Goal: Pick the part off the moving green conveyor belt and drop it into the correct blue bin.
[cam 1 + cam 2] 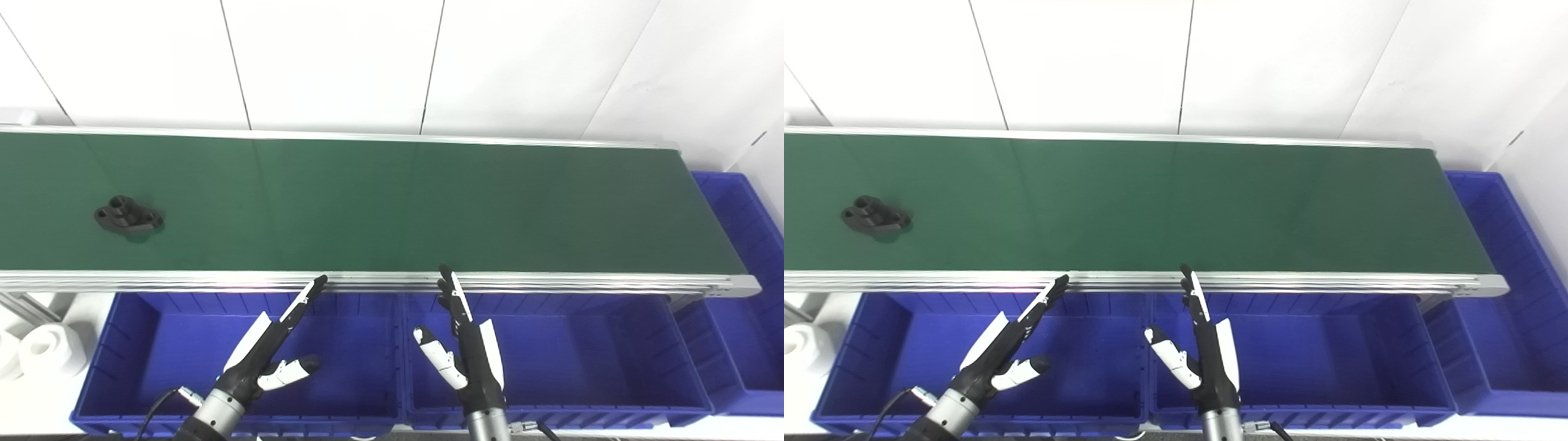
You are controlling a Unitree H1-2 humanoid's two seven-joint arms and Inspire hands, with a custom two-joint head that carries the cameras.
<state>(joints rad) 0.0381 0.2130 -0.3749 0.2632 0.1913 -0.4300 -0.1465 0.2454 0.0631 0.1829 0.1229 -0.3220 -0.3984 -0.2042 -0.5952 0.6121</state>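
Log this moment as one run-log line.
part: on belt, far left, untouched | left hand: open, over left bin | right hand: open, over middle bin | stage: waiting

The light is bright and even. The metal rail [367, 280] shines white. Straight lines bend near the edges.

Black part [128, 218] on green belt [392, 202]

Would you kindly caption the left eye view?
Black part rides green belt; both open hands wait over blue bins.
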